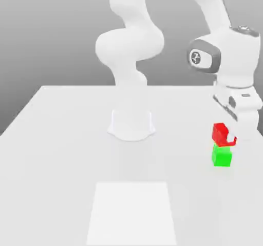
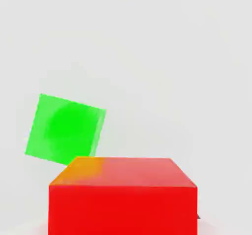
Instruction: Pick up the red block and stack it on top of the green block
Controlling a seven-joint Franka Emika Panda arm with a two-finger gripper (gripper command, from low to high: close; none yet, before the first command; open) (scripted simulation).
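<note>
No writing can be read on the blocks or on the table [image 1: 61, 137]. The arm [image 1: 128, 44] carries one round dark badge with a small white mark on the joint above the hand, but the mark is too small to read.

The arm rises from its round base [image 1: 131, 124] near the middle of the table, bends up out of the picture, and comes down again on the exterior view's right. The hand points straight down, and the gripper [image 1: 226, 136] hangs above and to one side of the green block [image 1: 221, 156]. The upper part of the arm is cut off by the picture's edge.

The red block [image 1: 221, 133] sits between the fingers, which are closed on it, and one white finger covers part of its side. It is lifted off the table, higher than the green block but off to one side of it; whether the two touch I cannot tell from the exterior view. In the hand view the red block [image 2: 123, 194] is very near the camera and cut off by the picture's edge, and the green block [image 2: 64, 128] lies beyond it on the table, turned a little against it and partly hidden behind its corner.

A paler square patch [image 1: 132, 211] lies on the table nearer the camera, well apart from the blocks.
</note>
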